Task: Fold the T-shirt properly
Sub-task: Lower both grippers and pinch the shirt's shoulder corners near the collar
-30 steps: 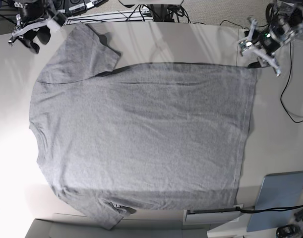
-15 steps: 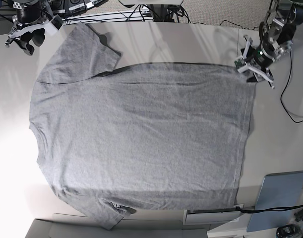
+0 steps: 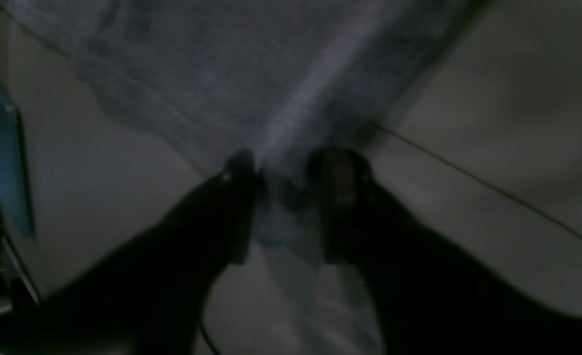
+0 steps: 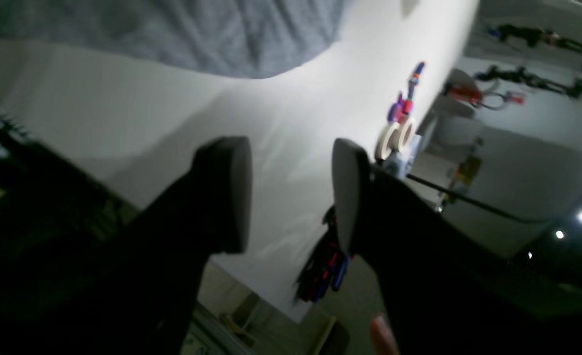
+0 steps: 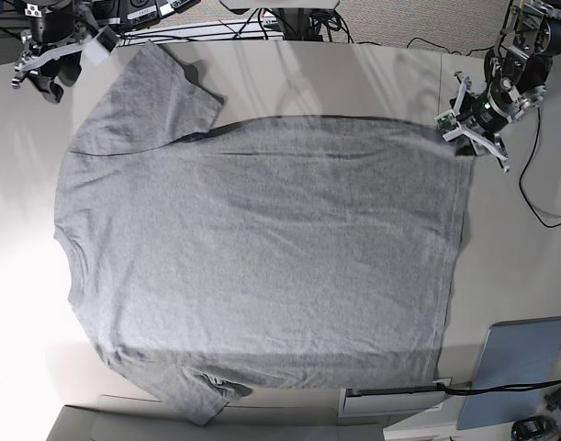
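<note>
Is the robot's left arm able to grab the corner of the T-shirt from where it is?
Probably yes. The left gripper is right down at the hem corner of the T-shirt, with grey cloth between its fingers. Nothing blocks it, though the dark, blurry wrist view does not show a firm pinch.

T-shirt (image 5: 262, 257) flat on table (image 5: 353, 78) — left claw (image 5: 461, 140) at hem corner.

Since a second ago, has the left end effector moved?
Yes. In the base view the left end effector has come down onto the T-shirt's hem corner, nearer the shirt than before; the shirt itself lies unchanged on the table.
</note>
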Controlling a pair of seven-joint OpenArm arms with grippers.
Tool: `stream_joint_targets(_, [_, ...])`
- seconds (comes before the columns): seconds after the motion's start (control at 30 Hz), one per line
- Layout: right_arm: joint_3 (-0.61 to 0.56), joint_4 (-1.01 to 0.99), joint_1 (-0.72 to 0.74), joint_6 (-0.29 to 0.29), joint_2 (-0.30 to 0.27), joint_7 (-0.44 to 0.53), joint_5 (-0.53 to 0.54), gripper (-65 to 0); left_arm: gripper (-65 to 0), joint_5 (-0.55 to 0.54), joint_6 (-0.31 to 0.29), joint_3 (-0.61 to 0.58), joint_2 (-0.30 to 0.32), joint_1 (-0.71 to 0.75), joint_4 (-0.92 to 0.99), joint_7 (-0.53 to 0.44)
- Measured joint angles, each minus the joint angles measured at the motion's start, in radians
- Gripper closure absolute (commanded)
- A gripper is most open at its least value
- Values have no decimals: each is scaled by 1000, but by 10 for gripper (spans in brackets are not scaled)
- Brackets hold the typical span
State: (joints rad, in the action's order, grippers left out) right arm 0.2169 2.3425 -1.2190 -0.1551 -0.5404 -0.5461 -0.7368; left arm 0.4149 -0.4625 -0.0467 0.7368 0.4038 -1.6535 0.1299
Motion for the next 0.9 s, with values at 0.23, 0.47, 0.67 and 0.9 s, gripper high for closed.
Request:
stream_joint_targets(0.23, [1,0,0,-190,0,57,27,-265,0,4,-15,-3,0,3,3,4])
stream_joint_targets(0.47, [-1,0,43,-237,-108,112,43,-264,0,6,-15,2,-16,7,2,10])
stream_joint_targets(0.67, [-2,-124,119,-256,-172,157,96,-264,0,12,0,2,-39,6,2,15])
stream_joint_targets(0.9, [-162,-287,259,-257,-204,193,71,-264,0,12,2,2,-49,2,2,18])
